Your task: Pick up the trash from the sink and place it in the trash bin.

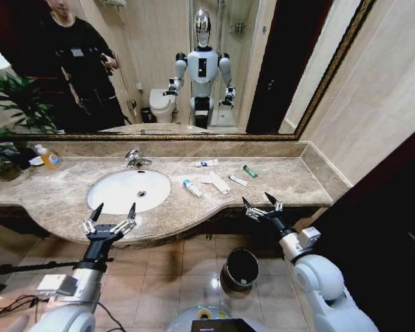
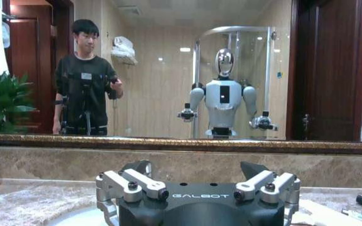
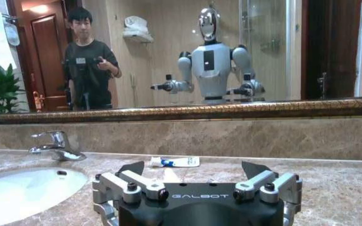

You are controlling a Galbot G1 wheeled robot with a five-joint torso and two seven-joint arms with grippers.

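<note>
The oval white sink (image 1: 117,194) sits in the brown marble counter (image 1: 62,200), and nothing lies in its bowl. The trash lies on the counter to its right: a white tube with a blue end (image 1: 192,187), flat white packets (image 1: 218,182), another white tube (image 1: 207,163) and a small teal tube (image 1: 250,171). The dark round trash bin (image 1: 240,268) stands on the floor below the counter's edge. My left gripper (image 1: 111,216) hovers open at the counter's front edge before the sink. My right gripper (image 1: 261,204) is open too, near the front edge right of the trash. The right wrist view has the white tube (image 3: 175,162) just beyond my right gripper (image 3: 193,168).
A chrome faucet (image 1: 133,159) stands behind the sink. An orange-liquid bottle (image 1: 50,158) and a plant (image 1: 7,104) are at the far left. A large mirror (image 1: 277,62) covers the wall behind. A dark door (image 1: 387,207) is on the right.
</note>
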